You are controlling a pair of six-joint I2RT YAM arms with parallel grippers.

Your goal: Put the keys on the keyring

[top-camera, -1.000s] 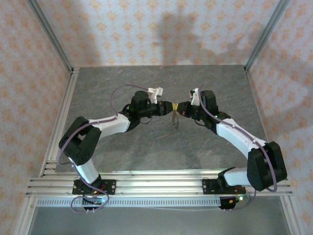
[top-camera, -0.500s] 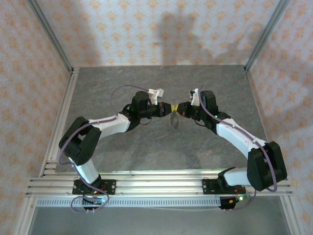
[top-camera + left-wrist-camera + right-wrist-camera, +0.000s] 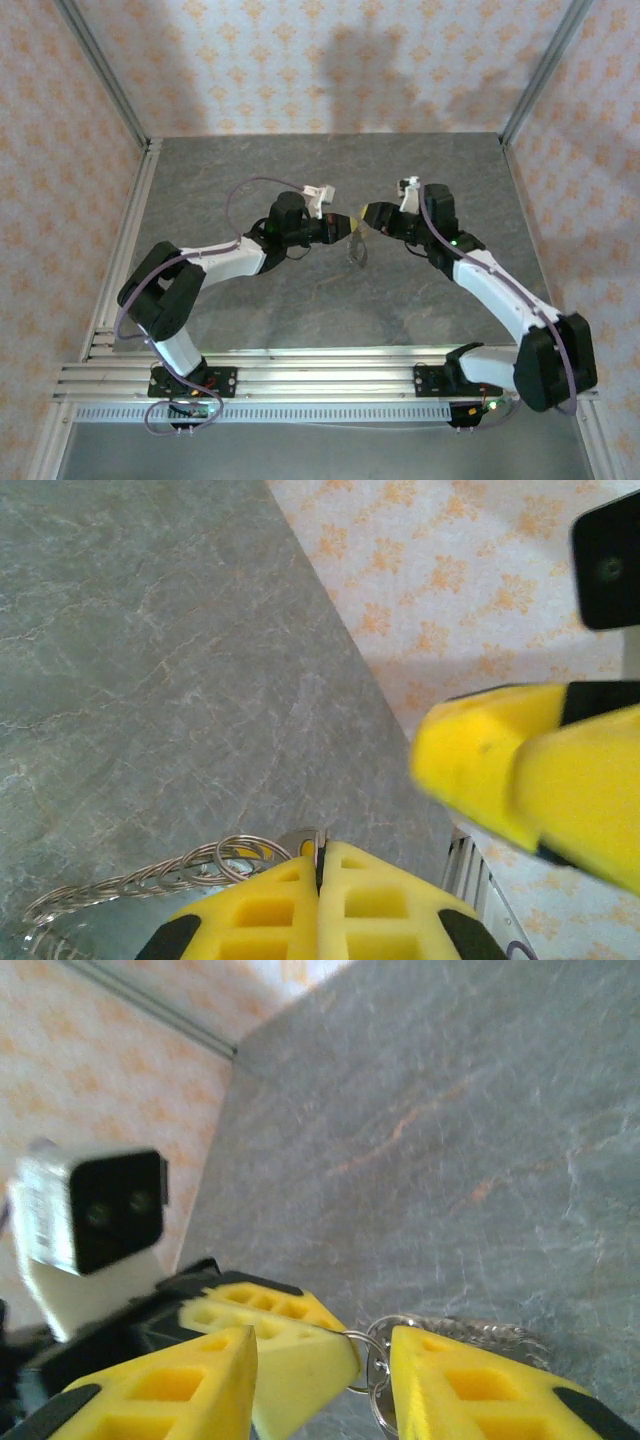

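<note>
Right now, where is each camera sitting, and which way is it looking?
Top camera: above and behind the arms, looking down at the table; shows both arms, left tool and right tool nearly meeting.
Left wrist camera: on the left wrist, looking past its shut yellow fingers across the table toward the wall; the right tool is ahead.
Right wrist camera: on the right wrist, looking between its open fingers at the left tool.
Shared: both wrist views catch the keyring.
</note>
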